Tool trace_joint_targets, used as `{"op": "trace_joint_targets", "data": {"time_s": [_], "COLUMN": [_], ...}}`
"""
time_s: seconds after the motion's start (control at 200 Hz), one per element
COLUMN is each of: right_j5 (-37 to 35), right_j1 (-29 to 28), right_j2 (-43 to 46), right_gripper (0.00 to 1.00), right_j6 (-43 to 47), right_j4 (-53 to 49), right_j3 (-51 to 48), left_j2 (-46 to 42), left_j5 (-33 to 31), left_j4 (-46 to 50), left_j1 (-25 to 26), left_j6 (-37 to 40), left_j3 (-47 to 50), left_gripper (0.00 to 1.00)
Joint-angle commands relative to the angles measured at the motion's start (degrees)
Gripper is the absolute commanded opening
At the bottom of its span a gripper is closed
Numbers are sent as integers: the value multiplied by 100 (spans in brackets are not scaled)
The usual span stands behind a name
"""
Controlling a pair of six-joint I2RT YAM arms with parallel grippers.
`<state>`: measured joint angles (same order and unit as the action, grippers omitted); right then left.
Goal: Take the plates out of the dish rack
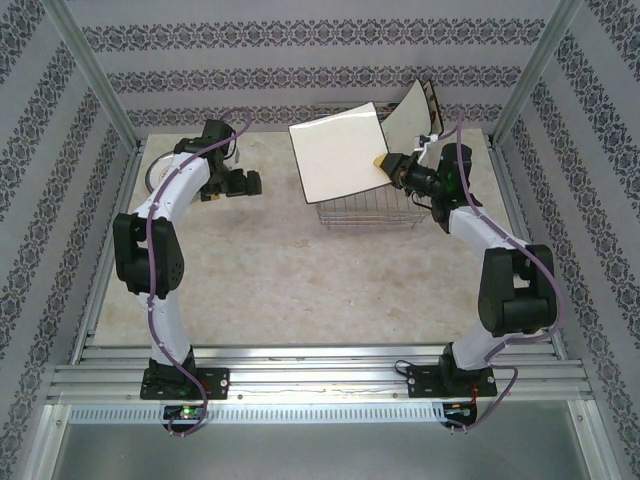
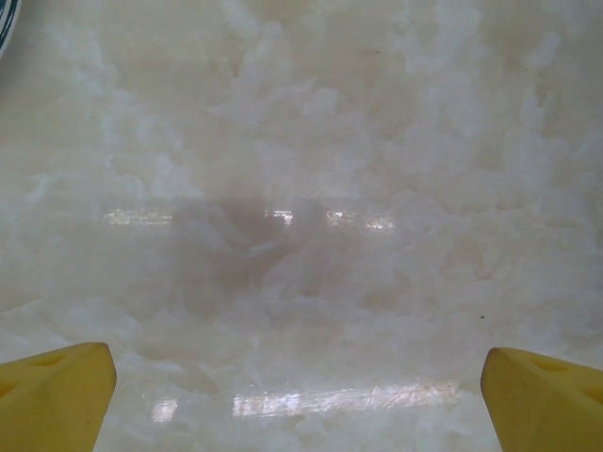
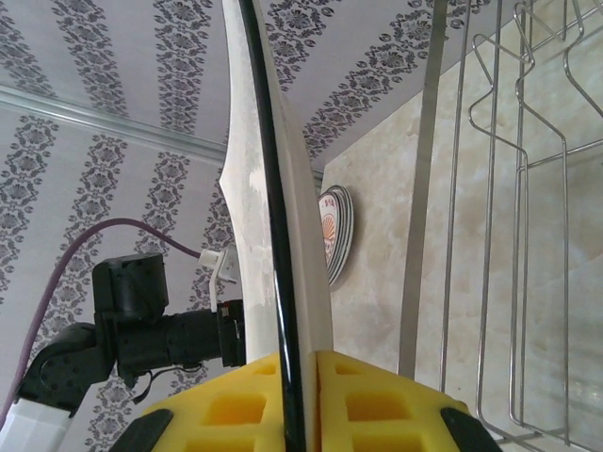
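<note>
Plates with patterned rims lay stacked on the bench at far left, near my wide-open, empty left end effector. Rightward, my right end effector pinched a square plate by its edge above the dish rack, another square plate tilted behind.

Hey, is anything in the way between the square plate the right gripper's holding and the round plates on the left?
Yes. The left arm, its left gripper open, stands over the table between the square plate and the round plates.
</note>
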<state>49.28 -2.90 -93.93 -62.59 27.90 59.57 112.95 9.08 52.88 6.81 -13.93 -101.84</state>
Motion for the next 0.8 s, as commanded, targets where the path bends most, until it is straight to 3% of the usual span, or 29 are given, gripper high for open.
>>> {"op": "trace_joint_targets", "data": {"time_s": [0.0,0.26,0.54,0.794], "right_j5": [311,284,267,223], "right_j1": [-111,-299,-288,-293], "right_j2": [-92,-493,-600,-728], "right_gripper": [0,0,0,0], "right_j6": [-503,-685,-694,-738], "right_j4": [1694,1908,1851,1833], "right_j3": [79,182,261,372], "left_j2": [-116,-118,-570,-805], "left_j5": [212,754,2943,4013], "left_j4": [-381,-664,-2179,-3313], "left_j1": [55,16,-189,-202], "left_j6": [-31,13,-336,-639], "left_j3": [-21,-33,727,1278], "left_gripper": [100,100,100,100]}}
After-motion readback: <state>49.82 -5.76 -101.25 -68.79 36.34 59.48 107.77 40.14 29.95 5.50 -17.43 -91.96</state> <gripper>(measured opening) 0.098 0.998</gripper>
